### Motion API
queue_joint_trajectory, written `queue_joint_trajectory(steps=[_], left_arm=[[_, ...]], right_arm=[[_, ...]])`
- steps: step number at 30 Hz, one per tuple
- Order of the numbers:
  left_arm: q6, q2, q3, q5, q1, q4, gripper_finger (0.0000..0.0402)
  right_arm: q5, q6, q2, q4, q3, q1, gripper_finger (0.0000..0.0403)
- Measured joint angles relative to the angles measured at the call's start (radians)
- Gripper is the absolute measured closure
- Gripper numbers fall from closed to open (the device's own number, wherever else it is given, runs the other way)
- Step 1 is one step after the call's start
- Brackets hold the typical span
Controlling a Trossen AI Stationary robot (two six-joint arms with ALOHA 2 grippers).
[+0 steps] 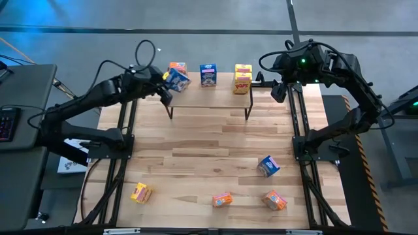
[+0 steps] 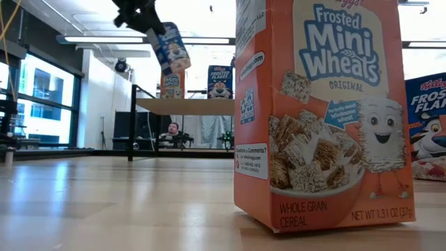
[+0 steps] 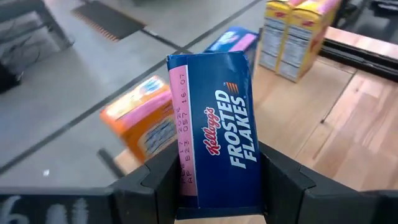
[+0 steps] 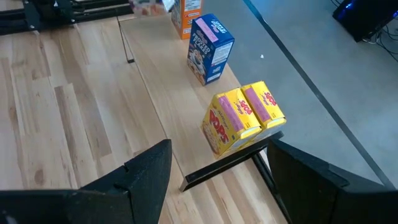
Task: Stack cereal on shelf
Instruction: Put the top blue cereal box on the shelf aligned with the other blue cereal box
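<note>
My left gripper [image 3: 217, 193] is shut on a blue Frosted Flakes cereal box [image 3: 214, 137], which hangs in the air over the left end of the shelf [image 1: 209, 98]. An orange box [image 1: 177, 67], a blue box [image 1: 208, 75] and two yellow boxes [image 1: 243, 78] stand on the shelf by their bases. My right gripper [image 4: 217, 152] hovers open off the shelf's right end [image 1: 279, 88], holding nothing. My left gripper pinches the blue box between its two fingers [image 3: 158, 180], on two opposite faces at the box's end nearest the wrist [image 3: 217, 199]. The fingers slant downward from the table's left. The box sticks out past them, tilted, lifted clear above the shelf [image 2: 171, 47].
Loose boxes lie on the near part of the table: a blue one [image 1: 268, 166], a yellow-orange one [image 1: 140, 192] and two orange ones [image 1: 222, 199] [image 1: 275, 200]. The shelf's thin black legs [image 1: 171, 112] stand on the far part of the table. Bare wood lies between.
</note>
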Motion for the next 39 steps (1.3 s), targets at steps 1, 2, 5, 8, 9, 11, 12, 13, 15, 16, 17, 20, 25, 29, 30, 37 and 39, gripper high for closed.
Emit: queue_joint_trajectory(steps=[1,2,5,8,9,11,12,13,15,16,17,20,25,29,30,37,39], left_arm=[[0.014,0.012,0.0,0.0,-0.007,0.021,0.0239],[0.03,0.024,0.0,0.001,-0.013,0.043,0.0239],[0.084,0.062,0.0,0.039,-0.024,0.094,0.0239],[0.109,0.103,0.015,0.076,-0.031,0.114,0.0239],[0.11,0.121,0.031,0.078,-0.034,0.112,0.0239],[0.123,0.156,0.071,0.078,-0.038,0.088,0.0239],[0.136,0.174,0.094,0.078,-0.042,0.071,0.0239],[0.148,0.192,0.12,0.078,-0.045,0.054,0.0239],[0.185,0.232,0.168,0.078,-0.049,0.022,0.0239],[0.208,0.25,0.192,0.079,-0.049,0.005,0.0239],[0.228,0.268,0.216,0.085,-0.049,-0.012,0.0239],[0.268,0.324,0.281,0.118,-0.044,-0.051,0.0239],[0.344,0.409,0.367,0.139,-0.042,-0.093,0.0239],[0.405,0.466,0.414,0.149,-0.042,-0.115,0.0239],[0.409,0.479,0.423,0.149,-0.041,-0.113,0.0239],[0.472,0.54,0.469,0.159,-0.024,-0.112,0.0239],[0.488,0.553,0.472,0.165,-0.021,-0.114,0.0239]], right_arm=[[0.0,0.0,0.0,0.0,0.0,0.0,0.0145],[0.0,0.002,0.0,0.0,0.0,0.0,0.0145],[-0.001,0.02,0.0,0.0,0.0,0.0,0.0145],[-0.002,0.034,0.0,-0.001,0.0,0.0,0.0145],[-0.005,0.037,0.0,-0.001,0.0,0.0,0.0145],[-0.005,0.037,0.0,-0.002,0.0,0.0,0.0145],[-0.005,0.037,0.0,-0.002,0.0,0.0,0.0145],[-0.005,0.037,0.0,-0.002,0.0,0.0,0.0145],[-0.005,0.037,0.0,-0.002,0.0,0.0,0.0145],[-0.005,0.036,0.0,-0.002,0.0,0.0,0.0145],[-0.005,0.036,0.0,-0.002,0.0,0.0,0.0145],[-0.005,0.037,0.0,-0.002,0.0,0.0,0.0145],[-0.005,0.037,0.0,-0.009,0.0,0.0,0.0145],[-0.005,0.037,0.0,-0.019,0.0,0.0,0.0145],[-0.005,0.037,0.0,-0.021,0.0,0.0,0.0145],[-0.005,0.037,0.0,-0.021,0.0,0.0,0.0145],[-0.005,0.037,0.0,-0.021,0.0,0.0,0.0145]])
